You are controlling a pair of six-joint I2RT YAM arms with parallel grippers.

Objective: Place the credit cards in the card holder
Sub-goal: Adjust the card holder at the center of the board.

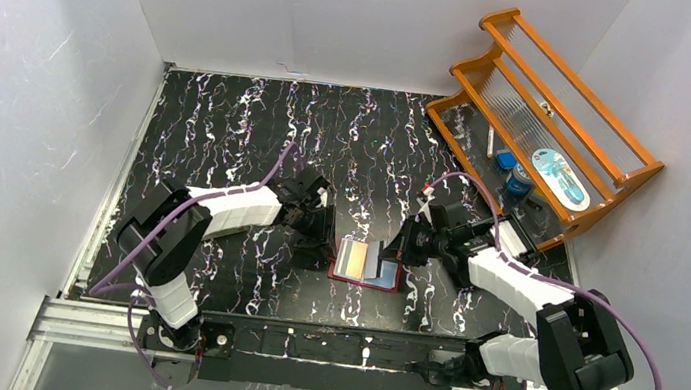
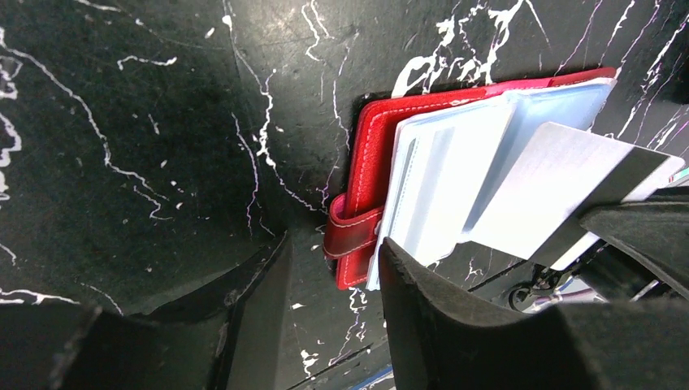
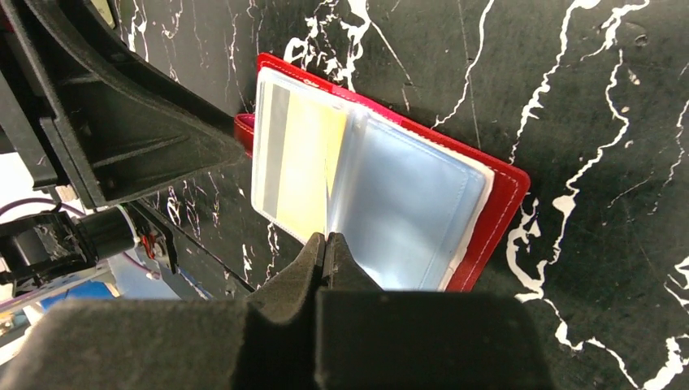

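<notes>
One red card holder lies open on the bench, midway between the two arms. Two cards counted: one yellow card inside a clear pocket, and one pale card pinched by the right end effector over the open holder. At the holder's edge, the left end effector stands parted, gripping nothing.

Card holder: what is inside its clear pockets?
One pocket of the card holder holds a yellow card with a grey stripe; the next looks plain blue. Leaves underneath are covered.

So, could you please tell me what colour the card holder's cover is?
The card holder cover is red with pale stitching, clearest in the left wrist view.
</notes>
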